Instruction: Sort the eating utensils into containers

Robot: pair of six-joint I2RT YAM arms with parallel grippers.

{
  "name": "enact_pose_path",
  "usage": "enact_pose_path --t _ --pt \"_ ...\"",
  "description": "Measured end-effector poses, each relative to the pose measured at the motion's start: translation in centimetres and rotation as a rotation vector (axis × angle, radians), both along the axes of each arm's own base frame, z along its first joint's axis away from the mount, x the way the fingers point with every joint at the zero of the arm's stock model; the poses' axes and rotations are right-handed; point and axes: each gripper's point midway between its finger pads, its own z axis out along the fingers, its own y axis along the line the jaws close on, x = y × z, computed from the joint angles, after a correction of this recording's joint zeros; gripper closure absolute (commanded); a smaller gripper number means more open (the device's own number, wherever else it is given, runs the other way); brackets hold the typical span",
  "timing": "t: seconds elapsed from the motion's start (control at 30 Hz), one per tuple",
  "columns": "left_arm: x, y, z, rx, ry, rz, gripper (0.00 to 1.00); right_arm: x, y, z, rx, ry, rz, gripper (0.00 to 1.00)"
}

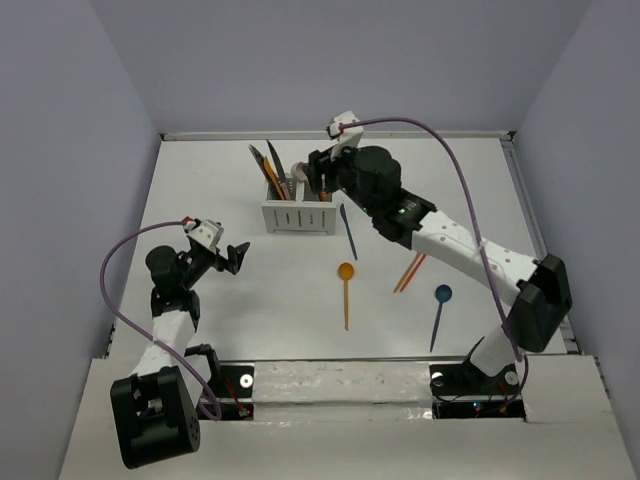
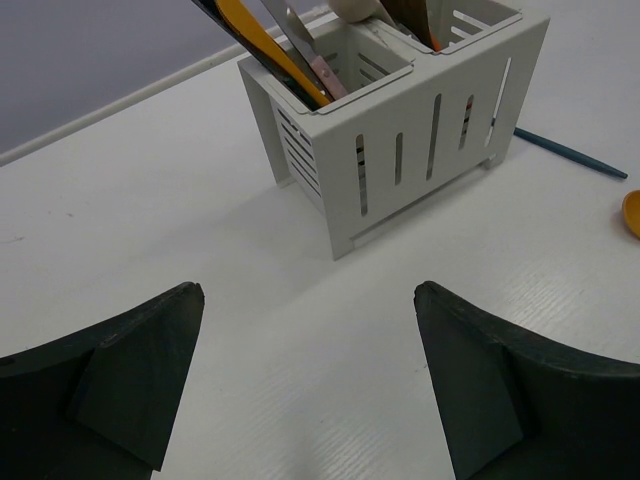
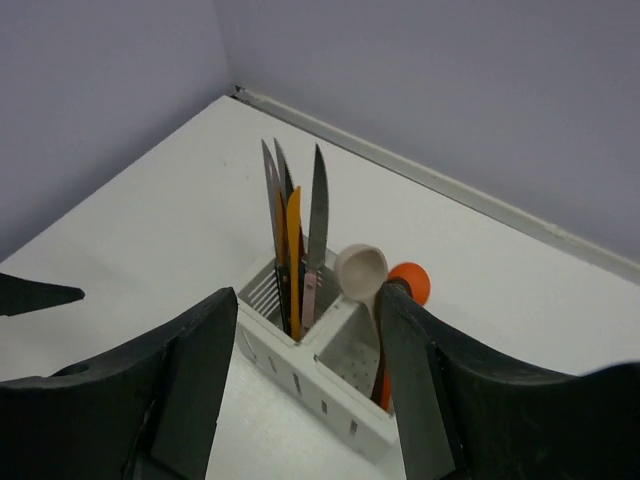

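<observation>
The white two-compartment caddy (image 1: 298, 216) stands at the back middle of the table. Its left compartment holds several knives (image 1: 270, 168), black, orange and grey. Its right compartment holds a white spoon (image 3: 361, 270) and an orange spoon (image 3: 411, 283). My right gripper (image 1: 320, 185) hovers open and empty just over the right compartment; in its wrist view the gripper (image 3: 308, 300) straddles the caddy (image 3: 300, 375). My left gripper (image 1: 237, 257) is open and empty, low over the table left of the caddy (image 2: 400, 130). An orange spoon (image 1: 346, 290), a dark blue utensil (image 1: 348, 232), orange and brown utensils (image 1: 410, 272) and a teal spoon (image 1: 439, 310) lie loose.
The loose utensils lie in front of and to the right of the caddy, under my right arm. Grey walls enclose the table at the back and sides. The dark blue utensil (image 2: 570, 152) lies just right of the caddy.
</observation>
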Motion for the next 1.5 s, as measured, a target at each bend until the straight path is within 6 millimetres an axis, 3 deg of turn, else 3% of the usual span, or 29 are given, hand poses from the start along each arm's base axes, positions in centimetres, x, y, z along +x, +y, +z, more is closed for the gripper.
enact_pose_path --t 0.1,0.17,0.27,0.3,0.37,0.43,0.53,0.87,0.97,1.13,1.17,1.3,1.5 --pt "0.0 0.0 0.1 0.003 -0.007 0.001 0.01 -0.3 -4.6 0.7 0.016 0.098 -0.063 0.33" --pt "0.0 0.1 0.1 0.004 -0.009 0.006 0.01 1.1 -7.9 -1.2 0.004 0.181 -0.121 0.26" --pt "-0.1 0.1 -0.2 0.005 -0.004 0.011 0.01 3.2 -12.4 -8.6 -0.099 0.373 -0.226 0.16" --pt "-0.1 0.2 -0.3 0.005 -0.001 0.012 0.01 3.4 -13.6 -12.6 -0.166 0.472 -0.255 0.15" --pt "-0.1 0.2 -0.3 0.006 -0.001 0.017 0.01 2.7 -13.9 -17.9 -0.255 0.598 -0.248 0.15" --pt "-0.1 0.3 -0.3 0.007 -0.001 0.021 0.01 1.4 -13.6 -22.4 -0.335 0.713 -0.219 0.24" --pt "0.0 0.4 -0.4 0.009 -0.002 0.026 0.01 -0.7 -13.3 -27.0 -0.427 0.838 -0.171 0.33" --pt "-0.1 0.5 -0.7 0.013 0.000 0.033 0.01 -0.8 -12.1 -30.4 -0.484 0.921 -0.125 0.40" --pt "-0.1 0.5 -0.7 0.013 0.000 0.037 0.01 0.1 -11.8 -30.7 -0.489 0.920 -0.143 0.49" --pt "0.1 0.7 -0.7 0.015 0.000 0.048 0.01 1.8 -11.8 -30.7 -0.489 0.908 -0.217 0.79" --pt "0.1 0.7 -0.7 0.015 0.001 0.049 0.01 2.1 -12.2 -30.7 -0.487 0.903 -0.244 0.88" --pt "0.2 0.9 -0.7 0.016 0.001 0.062 0.01 2.1 -13.6 -30.7 -0.452 0.905 -0.305 1.00" --pt "0.2 1.0 -0.7 0.017 0.001 0.067 0.01 0.4 -16.1 -30.8 -0.419 0.904 -0.361 1.00"
